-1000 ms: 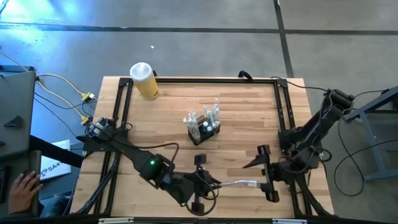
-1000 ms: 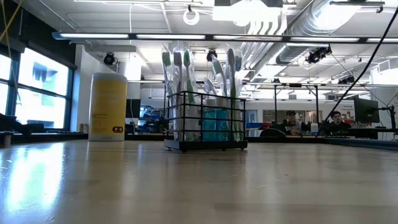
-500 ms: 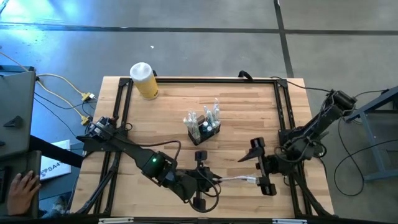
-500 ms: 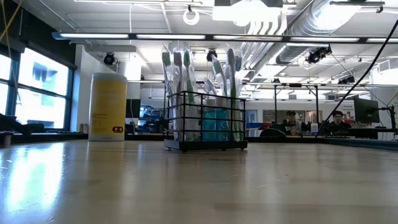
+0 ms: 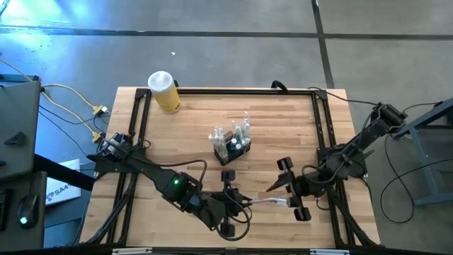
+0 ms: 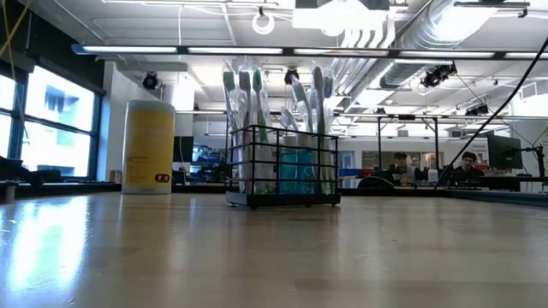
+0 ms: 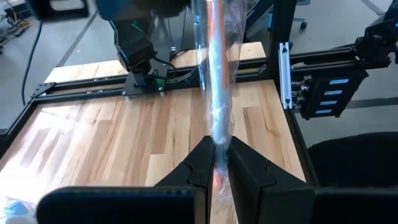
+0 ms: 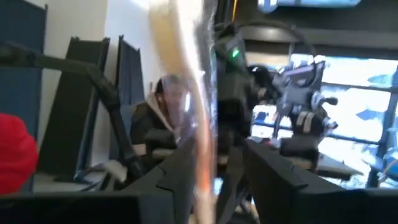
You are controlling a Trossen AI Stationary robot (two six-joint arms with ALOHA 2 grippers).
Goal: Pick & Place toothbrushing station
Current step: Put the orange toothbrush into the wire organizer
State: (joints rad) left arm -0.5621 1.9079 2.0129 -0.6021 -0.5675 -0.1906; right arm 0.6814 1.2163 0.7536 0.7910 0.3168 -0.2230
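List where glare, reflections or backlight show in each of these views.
High view: pale blue glare washes the floor at the upper left. Low view: window light puts a sheen on the table at its left, and the toothbrushing station stands backlit by ceiling lamps. Left wrist view: the wrapped toothbrush held in the left tool glints along its plastic.

The wrapped toothbrush [image 7: 217, 93] runs off the left wrist view's upper edge, its head unseen. In the right wrist view it [image 8: 196, 106] is a blur, and the person [image 8: 158, 118] behind is partly hidden. From above, the caddy [image 5: 232, 145] is too small to tell its compartments.
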